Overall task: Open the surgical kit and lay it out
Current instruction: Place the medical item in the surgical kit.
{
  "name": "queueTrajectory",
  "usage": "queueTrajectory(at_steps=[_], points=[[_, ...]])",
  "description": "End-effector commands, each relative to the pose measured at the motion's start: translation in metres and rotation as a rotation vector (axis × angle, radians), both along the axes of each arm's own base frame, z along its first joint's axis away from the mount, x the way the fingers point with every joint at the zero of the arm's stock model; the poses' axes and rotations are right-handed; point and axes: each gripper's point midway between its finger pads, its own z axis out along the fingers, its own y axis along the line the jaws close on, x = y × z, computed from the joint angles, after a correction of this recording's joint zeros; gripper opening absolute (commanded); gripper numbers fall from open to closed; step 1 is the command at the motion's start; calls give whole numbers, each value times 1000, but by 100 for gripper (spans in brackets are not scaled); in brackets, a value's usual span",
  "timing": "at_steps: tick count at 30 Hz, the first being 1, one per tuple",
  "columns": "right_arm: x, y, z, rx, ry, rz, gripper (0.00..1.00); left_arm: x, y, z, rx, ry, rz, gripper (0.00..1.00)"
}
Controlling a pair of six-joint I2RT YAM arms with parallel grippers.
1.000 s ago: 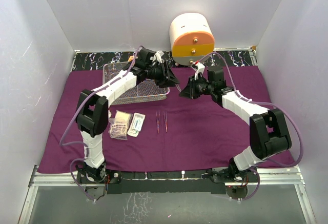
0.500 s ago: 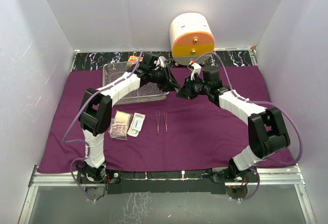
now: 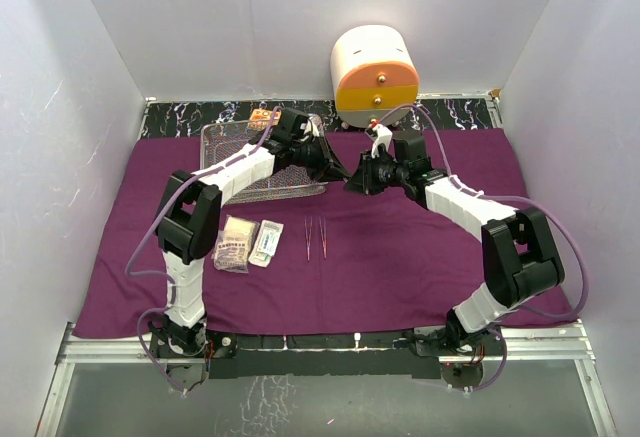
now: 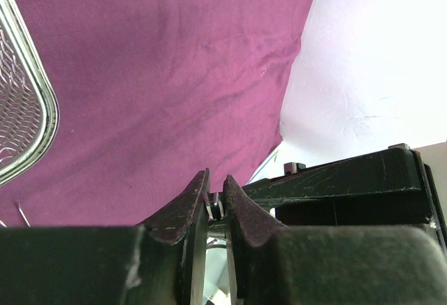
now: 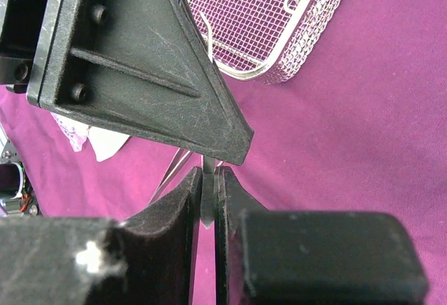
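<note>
Above the purple cloth (image 3: 400, 257), both grippers meet tip to tip just right of the wire-mesh tray (image 3: 225, 142). My right gripper (image 5: 207, 179) is shut on the joined end of thin metal forceps (image 5: 207, 207). My left gripper (image 4: 216, 193) has its fingers pressed on the small metal parts at the other end of the forceps (image 4: 215, 207). In the top view the left gripper (image 3: 338, 171) and the right gripper (image 3: 354, 183) nearly touch. Two tweezers (image 3: 315, 238) lie on the cloth, and flat packets (image 3: 237, 242) lie to their left.
A rounded white-and-orange drawer cabinet (image 3: 374, 67) stands behind the cloth at the back wall. White walls close in the left, right and back. The mesh tray's rim (image 4: 47, 113) lies just left of the left gripper. A small orange item (image 3: 262, 114) sits at the tray's far edge.
The left gripper moved right and down to meet the right gripper and narrowed its jaws onto the forceps. The right arm shifted slightly left, still gripping.
</note>
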Motion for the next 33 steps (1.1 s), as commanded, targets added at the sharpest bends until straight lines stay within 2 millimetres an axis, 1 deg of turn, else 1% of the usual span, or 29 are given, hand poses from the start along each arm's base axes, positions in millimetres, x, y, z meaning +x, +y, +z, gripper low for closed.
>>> queueTrajectory(at_steps=[1, 4, 8, 13, 18, 20, 23, 26, 29, 33], points=[[13, 10, 28, 50, -92, 18, 11, -5, -2, 7, -17, 1, -18, 10], [9, 12, 29, 62, -97, 42, 17, -5, -1, 8, -7, -27, -30, 7], [5, 12, 29, 56, -108, 68, 28, -5, 3, 7, 37, -97, -58, 2], [1, 4, 27, 11, -124, 94, 36, -13, 6, 4, 69, -112, -75, 2], [-4, -20, 23, -71, -173, 95, 39, -35, 9, -13, 118, -63, -100, 3], [-4, -31, 24, -107, -205, 78, 40, -50, 9, -21, 139, -30, -120, 3], [-1, -53, 25, -161, -254, 35, 40, -74, 11, -39, 178, 25, -150, 3], [4, -79, 26, -198, -285, -19, 40, -93, 14, -50, 205, 64, -173, 3], [3, -101, 17, -231, -268, -48, 40, -107, 16, -59, 229, 83, -192, 3], [-4, -119, -1, -258, -219, -60, 39, -115, 19, -67, 257, 88, -205, 4]])
